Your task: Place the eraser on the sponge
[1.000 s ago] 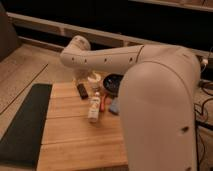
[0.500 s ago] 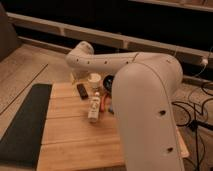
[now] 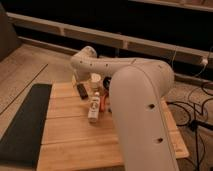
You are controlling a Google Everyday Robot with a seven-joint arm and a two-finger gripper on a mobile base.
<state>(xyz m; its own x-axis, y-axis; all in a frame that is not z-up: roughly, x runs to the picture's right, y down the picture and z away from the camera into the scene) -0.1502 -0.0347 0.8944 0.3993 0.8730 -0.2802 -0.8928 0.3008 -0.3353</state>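
Partly hidden behind my arm (image 3: pixel 107 65), my claw (image 3: pixel 97 83), jaws apart, near the eraser (image 3: pixel 81 90) flat on the bench (image 3: pixel 70 135).

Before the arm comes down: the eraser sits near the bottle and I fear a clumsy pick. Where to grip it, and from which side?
Probably across its narrow width at mid-length, straight down from above: the eraser lies flat on the table with both long sides bare, the white bottle beside it. The claw is hidden behind the arm.
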